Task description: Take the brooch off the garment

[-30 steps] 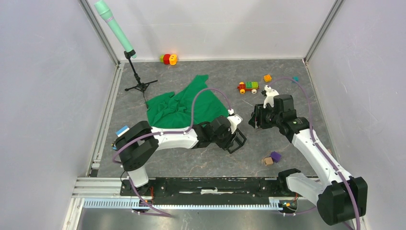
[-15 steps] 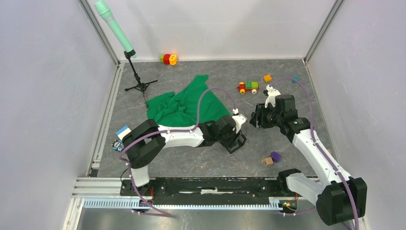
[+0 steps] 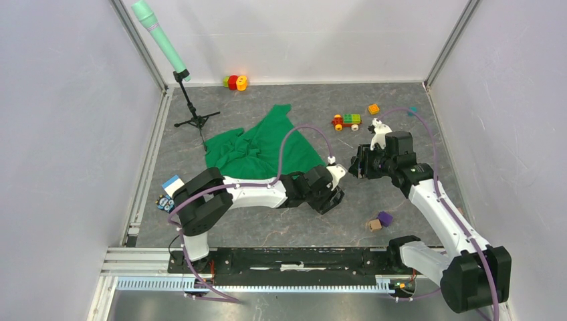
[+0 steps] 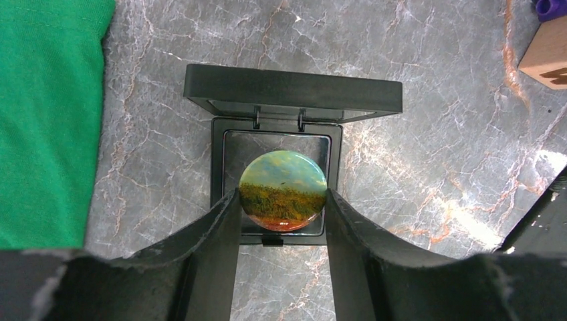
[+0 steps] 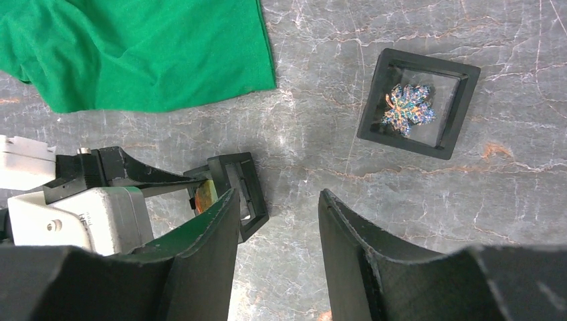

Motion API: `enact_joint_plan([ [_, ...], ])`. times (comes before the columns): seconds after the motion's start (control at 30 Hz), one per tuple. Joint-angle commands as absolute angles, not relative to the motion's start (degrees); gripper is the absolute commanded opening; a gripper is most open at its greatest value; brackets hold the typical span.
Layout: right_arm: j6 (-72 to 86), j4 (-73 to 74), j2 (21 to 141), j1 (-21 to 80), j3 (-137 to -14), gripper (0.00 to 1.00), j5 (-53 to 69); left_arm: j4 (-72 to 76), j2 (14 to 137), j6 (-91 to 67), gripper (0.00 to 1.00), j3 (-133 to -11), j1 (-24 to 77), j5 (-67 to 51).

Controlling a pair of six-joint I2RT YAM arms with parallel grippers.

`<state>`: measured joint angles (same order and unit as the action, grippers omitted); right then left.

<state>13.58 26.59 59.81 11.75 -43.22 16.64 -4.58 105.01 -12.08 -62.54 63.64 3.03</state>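
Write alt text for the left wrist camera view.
The left gripper has a round brooch, painted like a landscape, between its two open black fingers at an open black case on a grey marbled table. Green cloth fills the left edge; a tan block shows at top right.

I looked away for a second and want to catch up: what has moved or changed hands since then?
The left arm swung a little to the right, from shoulder to wrist. Its left gripper opened slightly around the brooch at the open black case. Nothing was picked up or let go. The right gripper, open, the green cloth and the toy train stayed put.
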Motion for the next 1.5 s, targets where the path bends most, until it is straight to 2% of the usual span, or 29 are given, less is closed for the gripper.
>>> enact_joint_plan([
  [0.0, 12.6, 24.9, 60.3, 11.3, -42.7, 0.51, 18.2, -5.0, 105.6, -9.7, 0.55, -63.9, 64.1, 5.3],
  [0.13, 12.3, 24.9, 61.0, 11.2, -41.9, 0.52, 18.7, -5.0, 105.4, -10.0, 0.63, -63.7, 64.1, 6.0],
  [0.33, 12.6, 22.9, 63.1, 11.2, -39.6, 0.45, 24.7, -4.8, 103.4, -10.3, 0.68, -62.7, 64.1, 6.4],
  [0.5, 13.3, 19.0, 64.9, 11.2, -36.7, 0.36, 32.1, -3.9, 98.5, -11.3, 0.68, -59.6, 64.1, 6.1],
  [0.67, 12.8, 17.8, 67.0, 11.2, -36.2, 0.32, 35.2, -3.3, 92.9, -13.2, 0.66, -54.4, 63.6, 5.9],
  [1.0, 13.4, 16.2, 68.3, 11.3, -35.6, 0.26, 36.9, -3.2, 91.6, -15.5, 0.28, -49.4, 63.0, 3.2],
  [1.23, 13.0, 16.0, 68.8, 11.4, -35.0, 0.19, 37.3, -1.7, 94.9, -16.1, 0.20, -49.8, 63.0, 0.3],
  [1.37, 12.7, 16.1, 69.1, 11.6, -34.7, 0.17, 37.5, -1.8, 97.2, -16.0, 0.02, -51.0, 62.9, -1.5],
  [1.47, 12.3, 16.1, 69.4, 11.9, -34.6, 0.16, 37.6, -2.1, 98.4, -16.0, 0.02, -51.8, 63.0, -1.7],
])
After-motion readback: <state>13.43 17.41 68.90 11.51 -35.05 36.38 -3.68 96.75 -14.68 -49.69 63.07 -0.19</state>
